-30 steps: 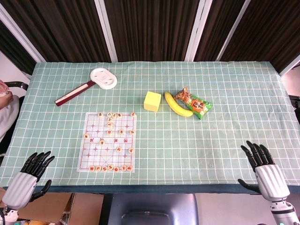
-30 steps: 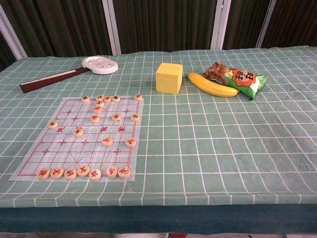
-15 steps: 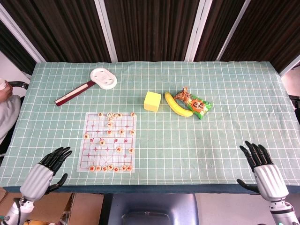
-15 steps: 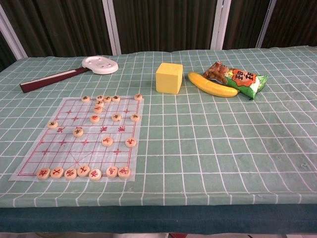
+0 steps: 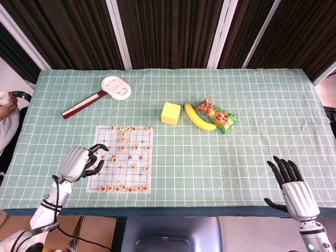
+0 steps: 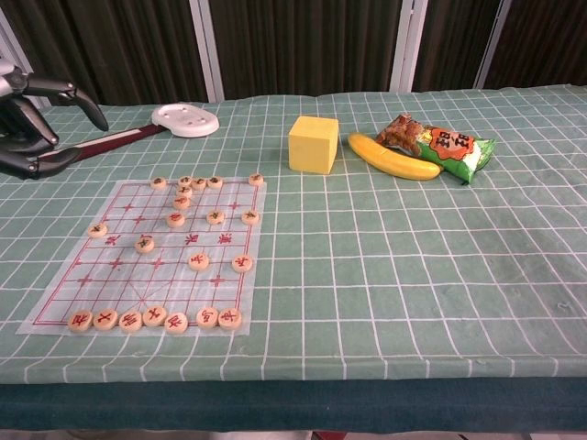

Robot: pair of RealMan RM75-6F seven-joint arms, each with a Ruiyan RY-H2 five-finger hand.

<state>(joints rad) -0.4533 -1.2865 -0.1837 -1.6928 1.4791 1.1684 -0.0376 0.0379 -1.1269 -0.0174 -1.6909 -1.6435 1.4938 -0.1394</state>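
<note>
My left hand [image 5: 79, 161] hovers at the left edge of the chess sheet [image 5: 140, 164], fingers apart and holding nothing; in the chest view the same hand [image 6: 27, 124] enters at the upper left. Round wooden chess pieces [image 5: 123, 187] lie scattered on the sheet, several in a row along its near edge [image 6: 174, 321]. My right hand [image 5: 295, 189] stays at the table's near right corner, fingers spread, empty. It does not show in the chest view.
A yellow cube [image 5: 170, 113], a banana [image 5: 199, 118] and a green snack bag [image 5: 218, 116] lie mid-table. A white paddle with a dark red handle [image 5: 100, 95] lies at the back left. A person's hand shows at the far left edge [image 5: 8, 102].
My left hand has moved from the near left corner forward and right to the sheet's left edge. My right hand has barely shifted.
</note>
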